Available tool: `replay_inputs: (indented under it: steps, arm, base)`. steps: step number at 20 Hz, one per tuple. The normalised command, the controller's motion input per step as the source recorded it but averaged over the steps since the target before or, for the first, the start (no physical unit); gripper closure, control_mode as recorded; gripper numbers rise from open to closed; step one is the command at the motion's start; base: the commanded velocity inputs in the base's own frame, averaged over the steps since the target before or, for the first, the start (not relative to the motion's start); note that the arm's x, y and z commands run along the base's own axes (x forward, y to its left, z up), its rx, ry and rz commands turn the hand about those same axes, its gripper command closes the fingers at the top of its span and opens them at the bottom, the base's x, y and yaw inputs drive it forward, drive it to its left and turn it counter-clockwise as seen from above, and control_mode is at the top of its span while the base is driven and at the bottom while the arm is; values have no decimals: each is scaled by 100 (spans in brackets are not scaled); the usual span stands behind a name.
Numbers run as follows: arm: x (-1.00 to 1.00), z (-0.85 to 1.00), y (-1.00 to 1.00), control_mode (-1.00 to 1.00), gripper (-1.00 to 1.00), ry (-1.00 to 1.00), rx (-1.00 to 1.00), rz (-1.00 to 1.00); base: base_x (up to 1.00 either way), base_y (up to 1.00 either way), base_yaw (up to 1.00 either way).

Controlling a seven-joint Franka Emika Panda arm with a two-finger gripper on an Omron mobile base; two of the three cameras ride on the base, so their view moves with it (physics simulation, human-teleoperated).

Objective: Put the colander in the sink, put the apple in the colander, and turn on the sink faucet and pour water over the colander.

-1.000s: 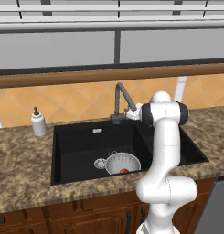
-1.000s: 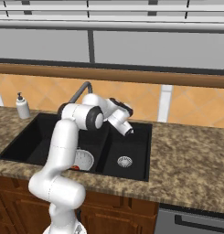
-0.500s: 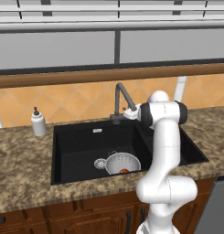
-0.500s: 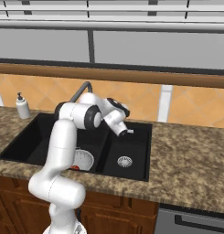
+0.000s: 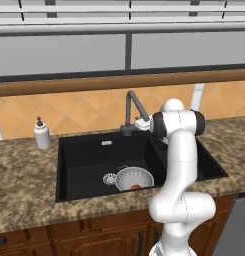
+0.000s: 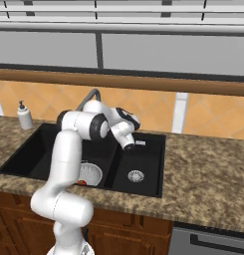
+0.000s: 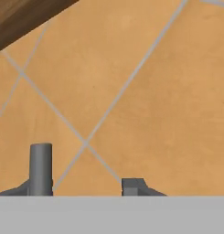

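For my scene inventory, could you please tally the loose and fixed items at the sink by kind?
Colander: 1
Apple: 1
Sink faucet: 1
Sink basins: 2
Soap bottle: 1
Total: 6
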Motion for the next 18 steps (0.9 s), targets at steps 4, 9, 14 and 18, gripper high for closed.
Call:
replay_inputs:
  steps: [4,9,14,18]
  arm:
    - [3,0,-81,-100,100,2,0,-12]
    - [3,0,-95,-100,100,4,0,-10]
    - [9,0,-100,-100,100,7,0,-10]
    - [1,0,-100,-100,100,8,0,-9]
  base:
    - [0,0,0]
    - [0,0,0]
    - [0,0,0]
    - [0,0,0]
